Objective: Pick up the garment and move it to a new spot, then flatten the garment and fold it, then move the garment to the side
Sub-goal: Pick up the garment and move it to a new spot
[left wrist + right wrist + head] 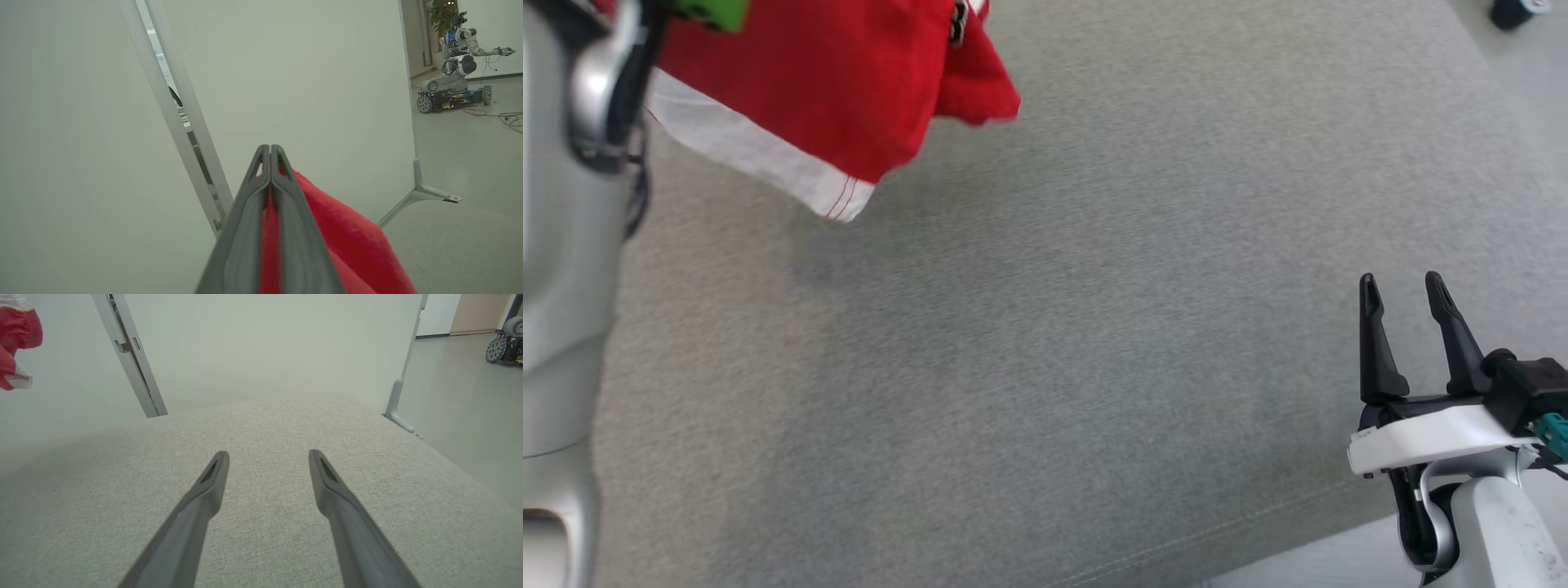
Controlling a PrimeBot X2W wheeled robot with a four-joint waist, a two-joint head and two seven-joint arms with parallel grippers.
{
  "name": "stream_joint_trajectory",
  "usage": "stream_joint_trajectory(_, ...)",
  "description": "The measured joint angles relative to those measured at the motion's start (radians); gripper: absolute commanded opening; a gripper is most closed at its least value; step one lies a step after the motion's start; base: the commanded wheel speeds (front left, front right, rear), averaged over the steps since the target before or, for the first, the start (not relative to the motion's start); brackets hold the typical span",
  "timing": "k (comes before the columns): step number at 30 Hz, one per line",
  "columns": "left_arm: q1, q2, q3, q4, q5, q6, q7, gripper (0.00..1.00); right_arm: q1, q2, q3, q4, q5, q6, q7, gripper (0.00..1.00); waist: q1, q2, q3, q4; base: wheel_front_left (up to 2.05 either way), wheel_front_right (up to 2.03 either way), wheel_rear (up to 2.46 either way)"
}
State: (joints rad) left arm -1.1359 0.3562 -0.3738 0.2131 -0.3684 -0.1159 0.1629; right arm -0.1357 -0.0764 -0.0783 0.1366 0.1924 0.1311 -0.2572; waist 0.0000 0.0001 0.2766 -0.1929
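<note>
- Cushion (1094, 367): a broad grey fabric surface, its middle bare.
- Garment (825, 90): red with a white hem (760, 155). It hangs bunched above the cushion's far left part and looks clear of the fabric, since a soft shadow lies under it. The hem slants down toward the cushion's middle; the garment's true long axis cannot be told.
- Left gripper (270, 153): raised over the cushion's left side, with its fingers clamped together on a fold of the red cloth.
- Right gripper (1401, 282): low over the cushion's near right corner, fingers spread with nothing between them.
- Key relation: from the right gripper the garment lies across the cushion, well apart, toward the far left. The left arm alone has it, so setting it down on the bare middle looks like that arm's job.
</note>
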Motion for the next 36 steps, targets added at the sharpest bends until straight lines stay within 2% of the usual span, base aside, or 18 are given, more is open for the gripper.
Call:
stream_joint_trajectory(6, 0.011, -0.086, -0.091, 0.060, -0.016, -0.007, -0.042, 0.00, -0.012, 0.008, 0.018, 0.014, 0.006, 0.000, -0.003, 1.00, 0.0000, 0.0000, 0.003, -0.068, 0.00, 0.00, 0.00)
stream_joint_trajectory(10, 0.105, -0.136, -0.130, 0.113, -0.036, -0.007, -0.086, 0.00, -0.013, 0.011, 0.017, 0.011, 0.006, 0.000, -0.004, 1.00, 0.0000, 0.0000, 0.004, -0.092, 0.00, 0.00, 0.00)
stream_joint_trajectory(18, 0.345, -0.175, -0.184, 0.238, -0.062, 0.012, -0.171, 0.00, -0.013, 0.019, 0.031, 0.008, 0.006, 0.000, -0.004, 1.00, -0.0001, 0.0000, -0.003, -0.084, 0.00, 0.00, 0.00)
stream_joint_trajectory(23, 0.430, -0.202, -0.228, 0.291, -0.063, 0.011, -0.215, 0.00, -0.013, 0.021, 0.042, 0.010, 0.006, 0.000, -0.004, 1.00, 0.0000, 0.0000, -0.007, -0.073, 0.00, 0.00, 0.00)
stream_joint_trajectory(26, 0.448, -0.212, -0.237, 0.310, -0.060, 0.012, -0.254, 1.00, -0.012, 0.021, 0.044, 0.013, 0.005, 0.000, -0.004, 1.00, 0.0000, 0.0000, -0.018, -0.066, 0.00, 0.00, 0.00)
stream_joint_trajectory(32, 0.451, -0.214, -0.235, 0.298, -0.053, 0.028, -0.328, 1.00, 0.005, 0.017, 0.043, 0.013, -0.003, 0.000, -0.004, 1.00, 0.0000, 0.0000, -0.049, -0.039, 0.00, 0.00, 0.00)
stream_joint_trajectory(36, 0.473, -0.196, -0.208, 0.270, -0.055, 0.047, -0.366, 1.00, 0.009, 0.009, 0.049, 0.008, -0.008, 0.000, -0.005, 1.00, -0.0001, 0.0000, -0.069, -0.010, 0.00, 0.00, 0.00)
